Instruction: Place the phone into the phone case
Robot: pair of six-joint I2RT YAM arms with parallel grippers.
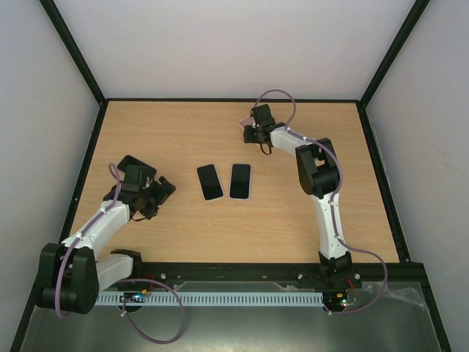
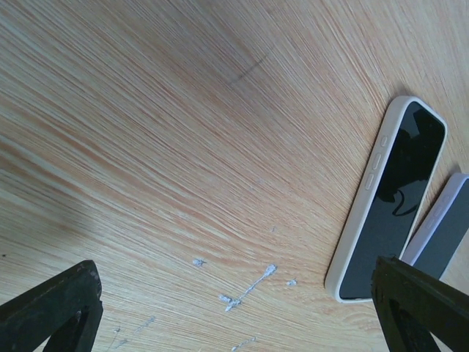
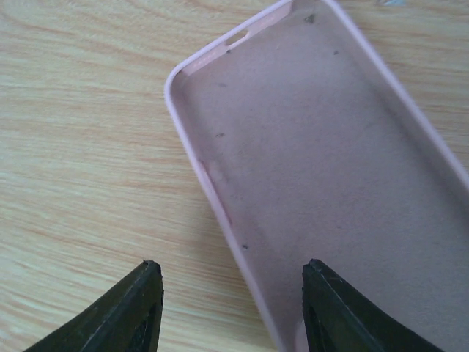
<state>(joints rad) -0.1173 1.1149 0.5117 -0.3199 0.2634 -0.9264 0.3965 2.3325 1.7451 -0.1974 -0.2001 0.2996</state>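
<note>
Two dark-screened phones lie side by side mid-table: one with a white rim (image 1: 209, 182) and one with a pale lavender rim (image 1: 239, 181). Both show in the left wrist view, the white-rimmed one (image 2: 388, 202) and the lavender-rimmed one (image 2: 447, 227). An empty pink phone case (image 3: 330, 161) lies open side up at the far middle of the table, mostly hidden under the right gripper (image 1: 254, 130). My right gripper (image 3: 233, 265) is open, just above the case, its jaws on either side of one long edge. My left gripper (image 1: 157, 192) is open and empty, left of the phones (image 2: 234, 268).
The wooden table (image 1: 183, 132) is walled by black frame posts and white panels. White scuff marks (image 2: 249, 286) dot the wood below the left gripper. A metal rail (image 1: 234, 275) runs along the near edge.
</note>
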